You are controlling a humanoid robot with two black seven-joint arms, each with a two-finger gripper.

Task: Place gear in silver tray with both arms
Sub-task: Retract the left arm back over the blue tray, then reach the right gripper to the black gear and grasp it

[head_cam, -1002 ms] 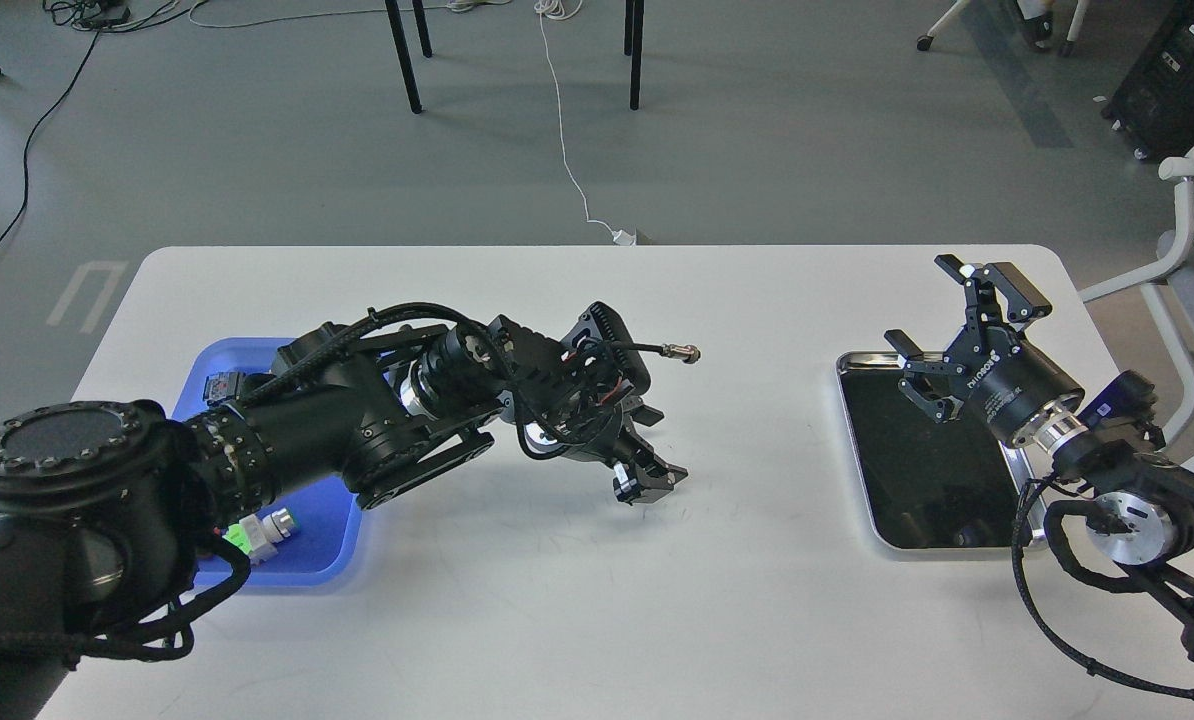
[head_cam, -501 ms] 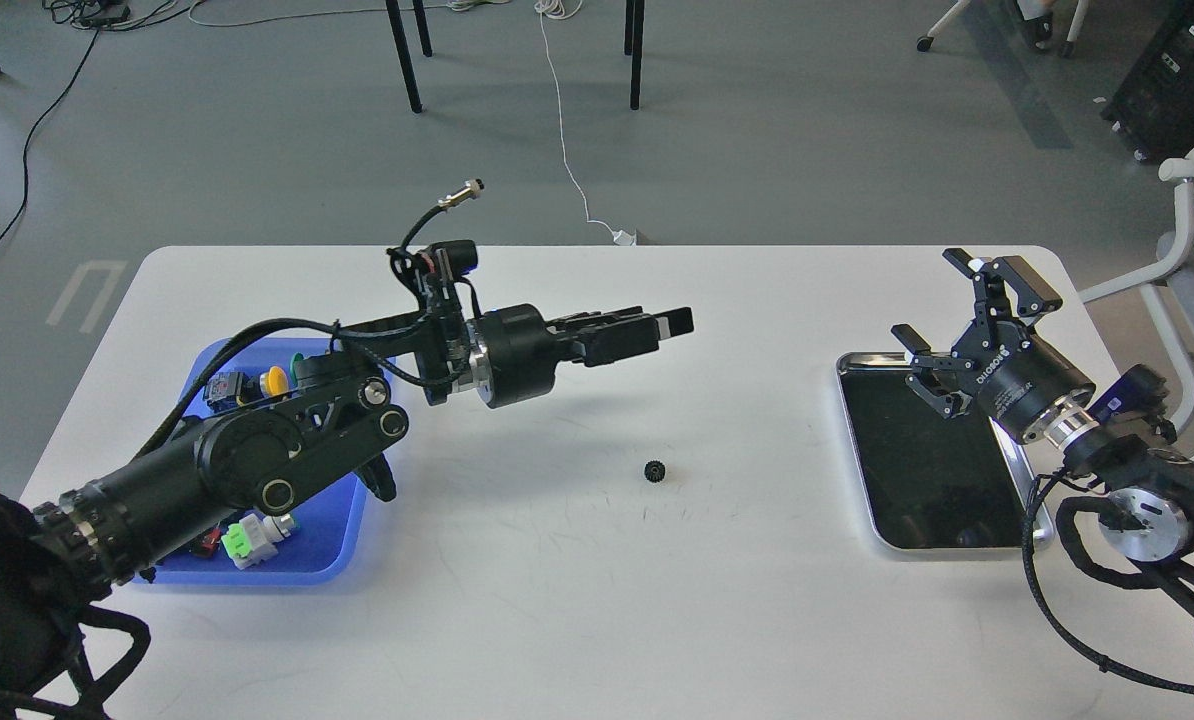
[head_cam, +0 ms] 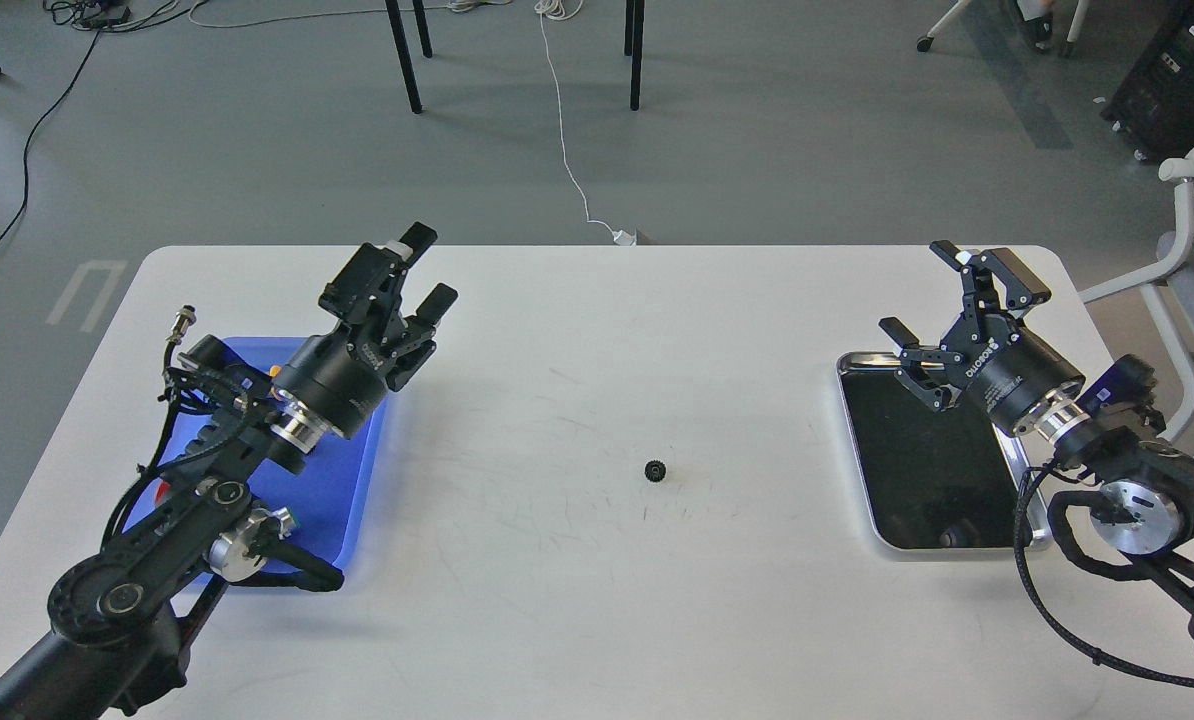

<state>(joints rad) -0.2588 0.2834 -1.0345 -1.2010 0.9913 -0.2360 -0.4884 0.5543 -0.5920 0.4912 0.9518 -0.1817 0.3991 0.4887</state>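
Status: half done at best; my gear point(head_cam: 656, 470) lies loose on the white table point(head_cam: 577, 600), mid-way, not yet in the silver tray point(head_cam: 862, 500), which looks bare.

Left gripper point(head_cam: 419, 268): over the white table, just past the blue tray's far right corner, fingers spread, holding nothing, well apart from the gear.

Right gripper point(head_cam: 947, 295): above the silver tray's far end, fingers spread, holding nothing.

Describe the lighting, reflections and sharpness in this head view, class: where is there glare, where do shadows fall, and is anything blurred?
Head view: even, soft light; the silver tray has a mirror-like black floor reflecting the right gripper; faint shadows lie under both arms on the white table; the small gear is sharp; no motion blur shows on the left gripper.
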